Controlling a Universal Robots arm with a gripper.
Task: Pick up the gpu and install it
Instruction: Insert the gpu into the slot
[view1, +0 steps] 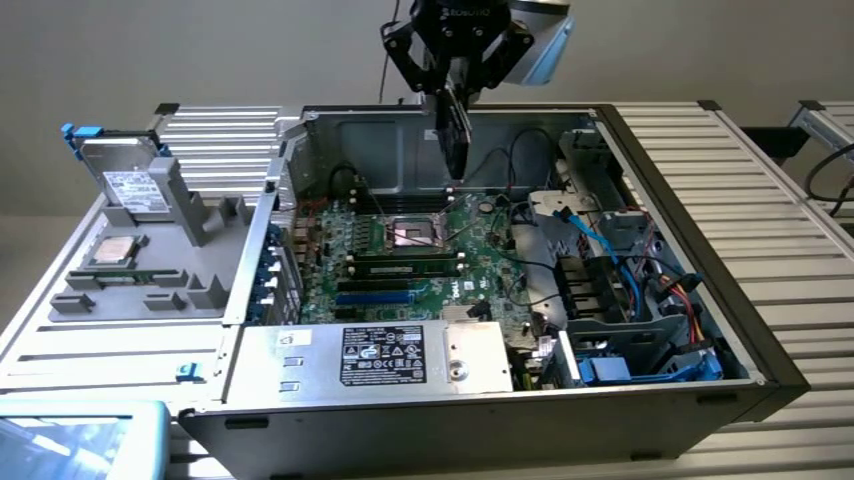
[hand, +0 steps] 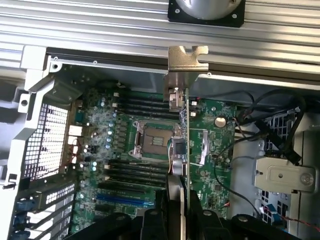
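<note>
Gripping gpu (view1: 455, 140) edge-on in half-closed claw (view1: 454, 82), hovering over motherboard (view1: 487, 250) inside open case (view1: 400, 150) — pickup complete, installation not yet done.

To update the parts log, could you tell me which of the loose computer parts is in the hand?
The gpu, gripped on edge by the hand above the open case; the labelled drive and processor rest on the grey tray.
</note>
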